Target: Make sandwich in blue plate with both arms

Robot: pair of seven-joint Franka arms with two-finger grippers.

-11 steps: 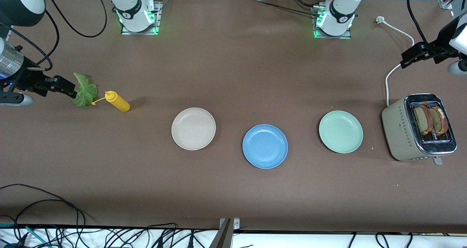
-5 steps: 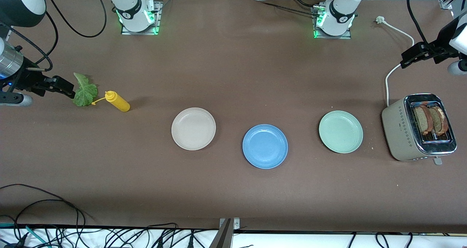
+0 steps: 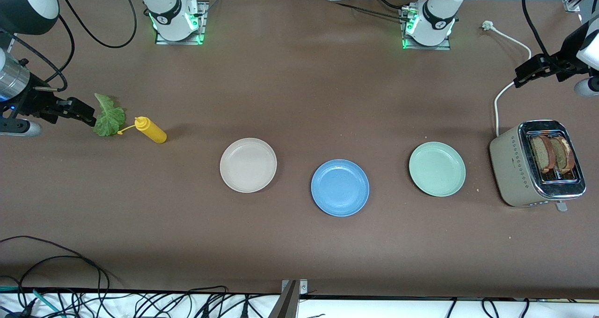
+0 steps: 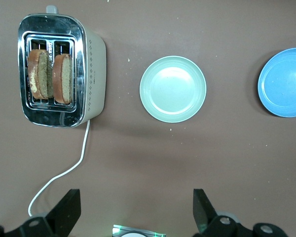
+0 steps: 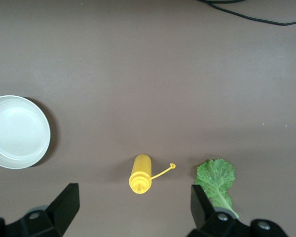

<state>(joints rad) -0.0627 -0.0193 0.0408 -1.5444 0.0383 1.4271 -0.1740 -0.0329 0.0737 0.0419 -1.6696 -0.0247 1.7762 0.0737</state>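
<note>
The blue plate (image 3: pixel 340 187) (image 4: pixel 286 81) sits bare mid-table, between a cream plate and a mint plate. The sandwich's parts lie apart. Two brown bread slices (image 3: pixel 543 153) (image 4: pixel 62 78) stand in the toaster (image 3: pixel 519 168) (image 4: pixel 94 64) at the left arm's end. A green lettuce leaf (image 3: pixel 108 115) (image 5: pixel 216 180) lies flat at the right arm's end. My left gripper (image 3: pixel 525 74) (image 4: pixel 135 210) hangs open and empty over the toaster's white cord. My right gripper (image 3: pixel 83 112) (image 5: pixel 134 205) hangs open and empty, over the table beside the lettuce.
A yellow squeeze bottle (image 3: pixel 150 129) (image 5: pixel 140 174) stands upright beside the lettuce. The cream plate (image 3: pixel 248 165) (image 5: pixel 17 131) and mint plate (image 3: pixel 437 169) (image 4: pixel 172 89) flank the blue one. The toaster's cord (image 3: pixel 503 91) trails toward the left arm's base. Cables hang along the table's front edge.
</note>
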